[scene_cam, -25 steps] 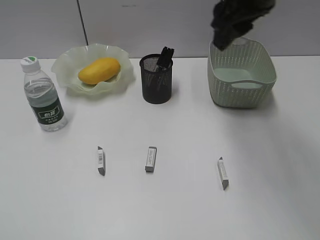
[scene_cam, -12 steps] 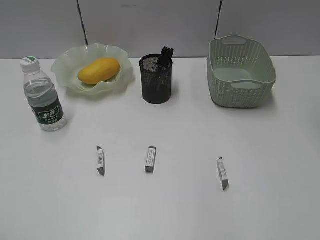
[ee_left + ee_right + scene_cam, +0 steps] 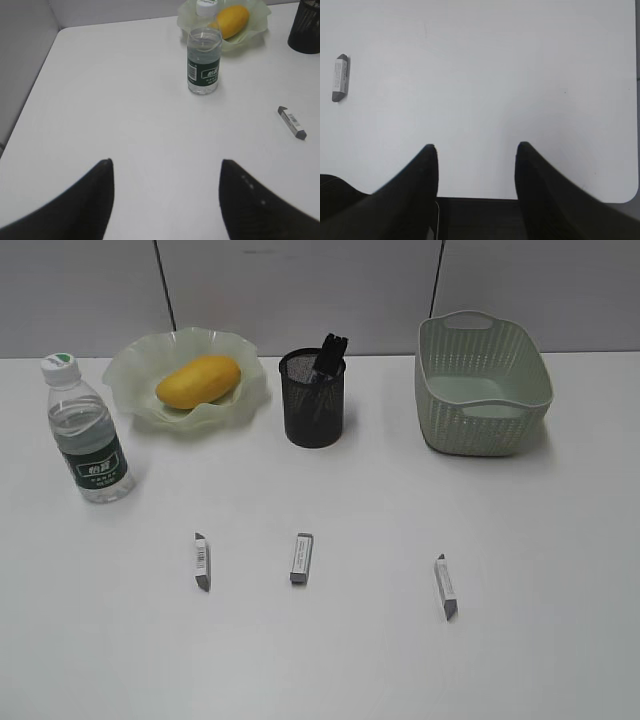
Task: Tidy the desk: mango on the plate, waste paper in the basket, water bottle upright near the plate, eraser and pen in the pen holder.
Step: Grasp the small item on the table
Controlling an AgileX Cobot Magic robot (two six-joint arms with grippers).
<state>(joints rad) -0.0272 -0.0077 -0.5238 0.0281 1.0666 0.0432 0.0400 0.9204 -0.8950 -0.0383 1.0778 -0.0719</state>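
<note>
The right arm had left the basket [image 3: 483, 385]. Both claws, left [image 3: 166, 197] and right [image 3: 476, 192], hung open and empty; three erasers lay ahead, unsorted.

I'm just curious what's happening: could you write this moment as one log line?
yellow-orange mango: on wavy green plate | clear water bottle: upright | three grey erasers: on white desk | left gripper: open, empty | right gripper: open, empty

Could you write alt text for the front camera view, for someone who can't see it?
A white desk holds a mango on a green plate, an upright bottle, a black pen holder and a green basket along the back. Three small grey erasers lie in front. No robot arm is visible.
</note>
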